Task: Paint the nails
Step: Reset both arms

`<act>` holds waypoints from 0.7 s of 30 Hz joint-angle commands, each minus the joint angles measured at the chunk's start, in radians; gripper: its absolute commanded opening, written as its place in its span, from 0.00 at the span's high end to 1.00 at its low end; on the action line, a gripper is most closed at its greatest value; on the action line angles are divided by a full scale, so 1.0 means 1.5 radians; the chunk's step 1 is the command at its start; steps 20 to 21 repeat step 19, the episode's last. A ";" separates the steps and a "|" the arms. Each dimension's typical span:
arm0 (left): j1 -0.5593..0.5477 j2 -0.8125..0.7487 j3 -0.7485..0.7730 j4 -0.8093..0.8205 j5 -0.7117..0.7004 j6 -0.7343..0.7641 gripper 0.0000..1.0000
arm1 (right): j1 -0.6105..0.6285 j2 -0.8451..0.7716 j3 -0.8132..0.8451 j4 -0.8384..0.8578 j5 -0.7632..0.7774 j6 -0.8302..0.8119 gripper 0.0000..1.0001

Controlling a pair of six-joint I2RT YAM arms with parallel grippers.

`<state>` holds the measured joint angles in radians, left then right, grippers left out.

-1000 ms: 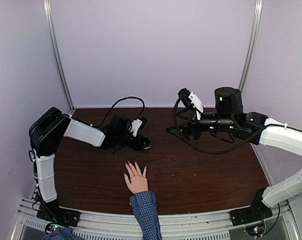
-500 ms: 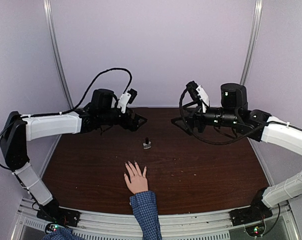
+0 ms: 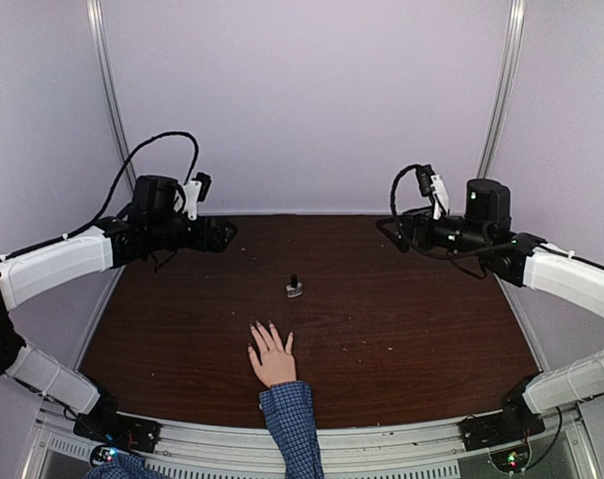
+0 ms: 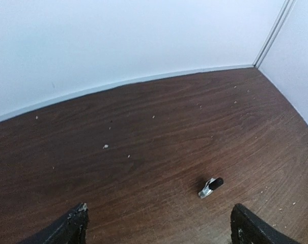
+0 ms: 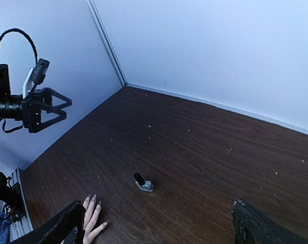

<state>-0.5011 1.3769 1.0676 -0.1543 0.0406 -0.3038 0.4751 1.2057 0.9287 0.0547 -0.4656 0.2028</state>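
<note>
Nails (image 3: 265,328): on the flat, spread hand (image 3: 273,359) at the worktop's (image 3: 411,329) near edge; too small to tell whether they carry polish.
Polish bottle (image 3: 295,288): alone mid-worktop, near the fingertips, black cap apparently on.
Left gripper (image 5: 68,110): wide and empty, raised at the far left.
Right gripper (image 3: 393,232): wide and empty, raised at the far right.
Progress: no brush is in either gripper and nothing is being painted. Judged from this, uncapping and brushing are either all ahead or finished.

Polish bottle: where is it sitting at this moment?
In the top view the polish bottle sits near the middle of the table, just beyond the person's outstretched hand, touching nothing.
</note>
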 commanded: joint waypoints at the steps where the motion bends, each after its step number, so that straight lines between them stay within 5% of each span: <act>1: 0.006 0.023 -0.035 -0.052 -0.069 -0.046 0.02 | -0.025 0.023 -0.049 0.057 -0.003 0.047 0.00; 21: 0.006 0.081 -0.109 0.003 -0.099 -0.091 0.02 | -0.052 0.051 -0.171 0.101 0.068 0.043 0.00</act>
